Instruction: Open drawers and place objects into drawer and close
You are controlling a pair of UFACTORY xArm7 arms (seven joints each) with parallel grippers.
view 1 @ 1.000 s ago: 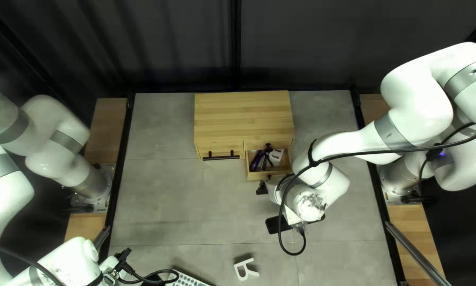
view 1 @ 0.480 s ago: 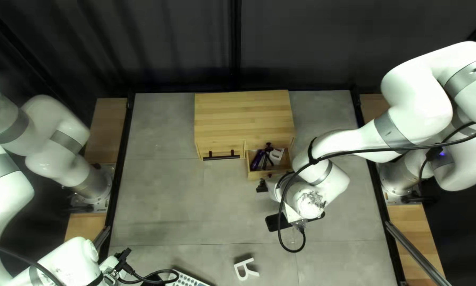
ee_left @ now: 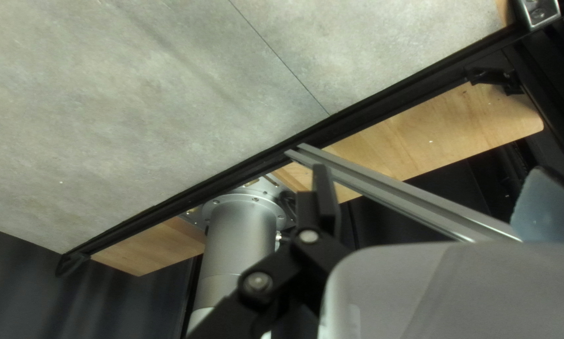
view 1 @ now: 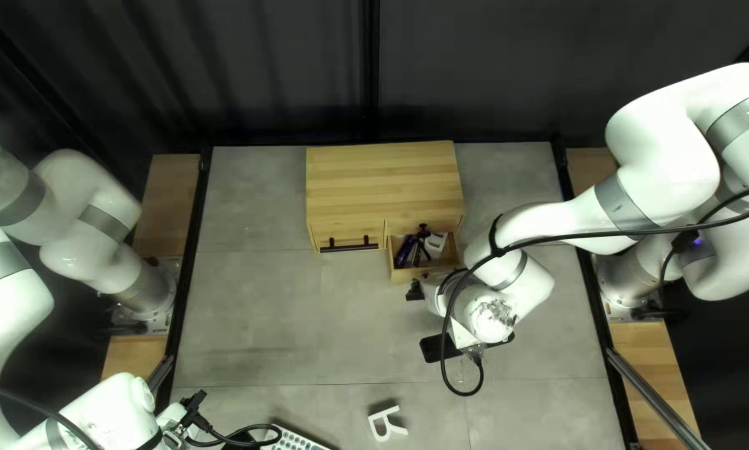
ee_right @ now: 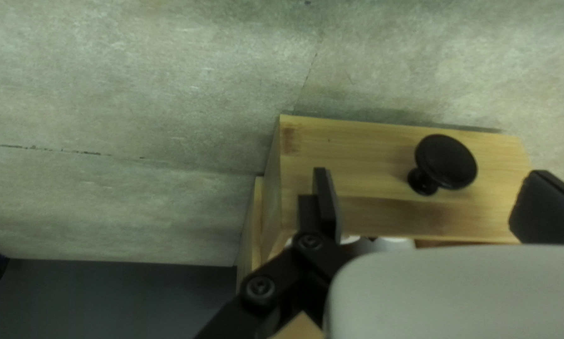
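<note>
Our right-hand drawer [view 1: 438, 274] stands pulled out from the wooden cabinet [view 1: 383, 183], holding a purple object [view 1: 404, 252], a small black tripod [view 1: 422, 245] and a white letter [view 1: 436, 242]. At its front, our right gripper [view 1: 414, 292] is spread open, with the drawer's round black knob [ee_right: 445, 162] in the gap ahead, ungripped. Beneath that arm lies a flat black object [view 1: 431, 348]. Nearer the table's near edge are another white letter [view 1: 387, 424] and a keyboard [view 1: 295, 440]; our left gripper [view 1: 192, 407], also open and holding nothing, hangs near the left corner.

Grey tabletop [ee_left: 137, 113] — black rail [ee_left: 407, 91] along its edge.
</note>
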